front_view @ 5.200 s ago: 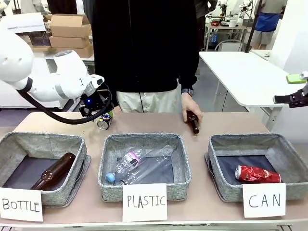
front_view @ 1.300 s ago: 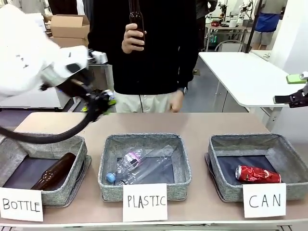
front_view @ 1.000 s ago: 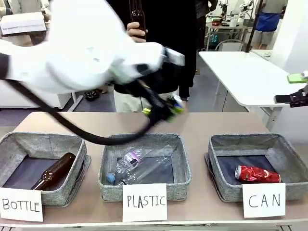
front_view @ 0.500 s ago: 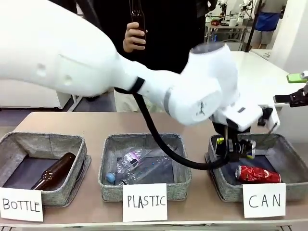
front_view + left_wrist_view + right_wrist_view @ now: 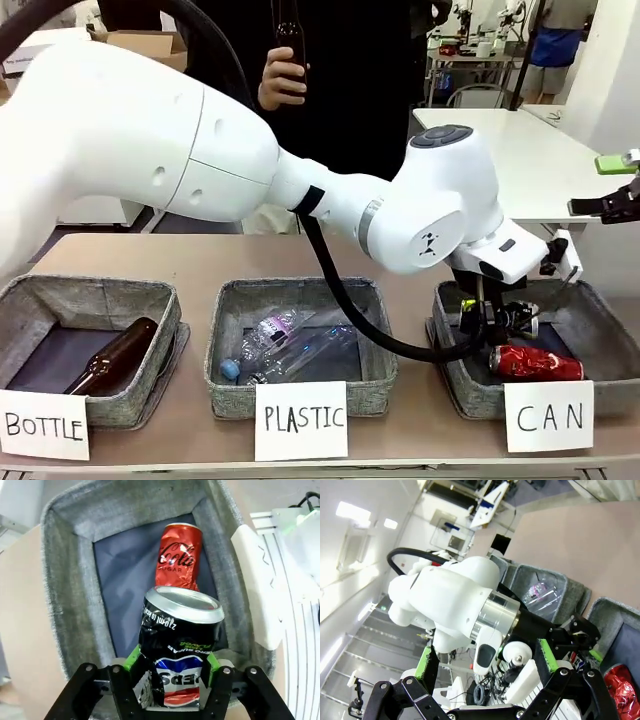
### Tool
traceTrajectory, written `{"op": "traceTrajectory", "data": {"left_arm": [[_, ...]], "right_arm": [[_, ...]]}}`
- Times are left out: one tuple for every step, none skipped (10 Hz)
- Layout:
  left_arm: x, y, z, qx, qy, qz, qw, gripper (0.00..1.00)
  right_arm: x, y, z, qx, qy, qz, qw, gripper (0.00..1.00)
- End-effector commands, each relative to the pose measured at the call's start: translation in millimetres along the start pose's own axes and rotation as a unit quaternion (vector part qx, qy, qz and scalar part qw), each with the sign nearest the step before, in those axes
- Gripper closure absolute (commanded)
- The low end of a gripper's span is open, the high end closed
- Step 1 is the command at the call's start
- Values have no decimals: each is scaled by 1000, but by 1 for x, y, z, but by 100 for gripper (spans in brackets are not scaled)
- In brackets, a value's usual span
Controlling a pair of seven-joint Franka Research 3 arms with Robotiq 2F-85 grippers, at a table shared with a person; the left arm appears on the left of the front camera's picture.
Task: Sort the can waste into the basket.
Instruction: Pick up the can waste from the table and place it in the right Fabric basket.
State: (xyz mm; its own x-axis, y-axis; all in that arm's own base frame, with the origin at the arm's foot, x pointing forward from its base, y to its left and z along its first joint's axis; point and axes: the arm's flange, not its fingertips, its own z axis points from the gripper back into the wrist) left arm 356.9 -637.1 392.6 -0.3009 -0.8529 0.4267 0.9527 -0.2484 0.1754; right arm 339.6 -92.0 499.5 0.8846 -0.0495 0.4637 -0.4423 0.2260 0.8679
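Observation:
My left arm reaches across the table, and its gripper [image 5: 497, 322] hangs just above the left part of the grey basket [image 5: 603, 312] marked by the white "CAN" card [image 5: 548, 416]. It is shut on the black can [image 5: 180, 635], whose silver top shows upright between the green pads [image 5: 134, 656]. The dented red can [image 5: 535, 362] lies on the basket's dark base, also in the left wrist view as the red can [image 5: 177, 555] beyond the black one. My right gripper [image 5: 485, 660] is open and holds nothing; it stays at the far right edge [image 5: 612, 203].
The middle basket [image 5: 230, 300] marked "PLASTIC" holds clear plastic bottles [image 5: 275, 340]. The left basket [image 5: 30, 295] marked "BOTTLE" holds a brown bottle [image 5: 112, 355]. The person across the table holds another brown bottle [image 5: 288, 40] up at chest height. A white table [image 5: 500, 150] stands behind.
My left arm swung from the table's far left across to the CAN basket with the black can in its grip, then sank a little. The person lifted a brown bottle off the table.

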Motion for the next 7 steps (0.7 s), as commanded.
{"op": "traceTrajectory", "data": {"left_arm": [[-3,-4,9,1,14,8,1000,0],[-4,-5,9,6,14,5,1000,0],[-5,-6,10,4,13,3,1000,0],[-6,-6,11,4,14,5,1000,0],[-8,-3,15,5,9,10,1000,0],[-10,1,21,4,6,19,1000,0],[-16,5,36,-12,6,32,999,0]], "right_arm": [[-1,1,1,3,3,7,1000,0],[-1,1,1,3,3,7,1000,0],[-1,1,1,3,3,7,1000,0],[-1,1,1,3,3,7,1000,0],[-1,1,1,3,3,7,1000,0],[-1,1,1,3,3,7,1000,0],[-1,1,1,3,3,7,1000,0]]}}
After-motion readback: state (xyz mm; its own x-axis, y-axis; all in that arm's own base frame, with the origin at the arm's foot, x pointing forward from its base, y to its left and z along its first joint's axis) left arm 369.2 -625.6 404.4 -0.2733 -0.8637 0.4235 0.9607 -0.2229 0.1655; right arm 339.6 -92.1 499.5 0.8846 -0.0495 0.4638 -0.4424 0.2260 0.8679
